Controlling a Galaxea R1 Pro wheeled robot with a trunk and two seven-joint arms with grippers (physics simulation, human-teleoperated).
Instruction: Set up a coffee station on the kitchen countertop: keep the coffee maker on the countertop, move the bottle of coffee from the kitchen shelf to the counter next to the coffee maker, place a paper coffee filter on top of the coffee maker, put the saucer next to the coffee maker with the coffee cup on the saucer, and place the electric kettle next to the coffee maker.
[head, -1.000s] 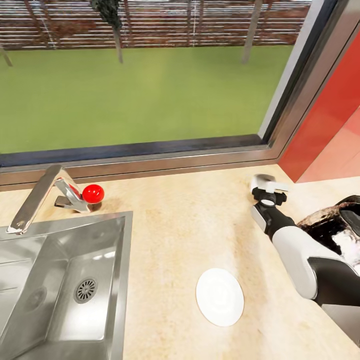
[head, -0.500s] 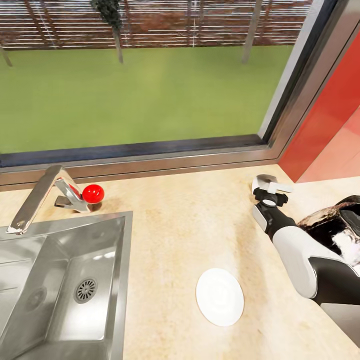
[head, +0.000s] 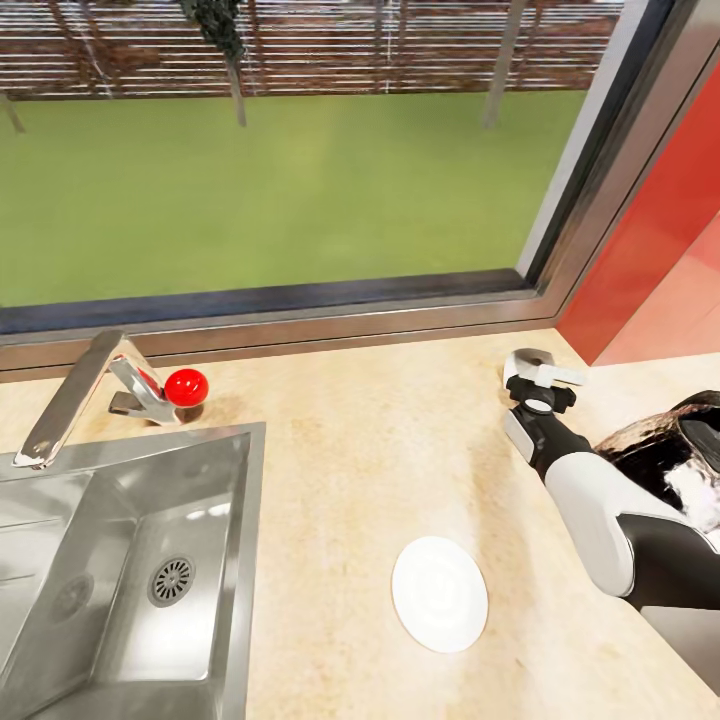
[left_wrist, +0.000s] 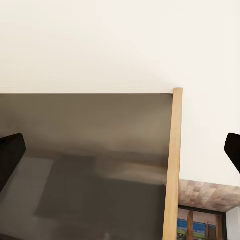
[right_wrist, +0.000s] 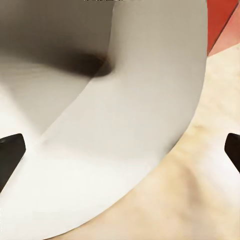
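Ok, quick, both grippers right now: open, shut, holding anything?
Left gripper: open, holding nothing.
Right gripper: open, fingers spread either side of a white cup, not clamped on it.

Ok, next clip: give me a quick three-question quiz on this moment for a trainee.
1. True or false: the saucer lies inside the sink.
2. Which arm reaches over the counter toward the window? A left, B right.
3. Fill in: the knob beside the tap is ____.
Key: 1 false, the saucer lies on the counter, apart from the sink; 2 B; 3 red.
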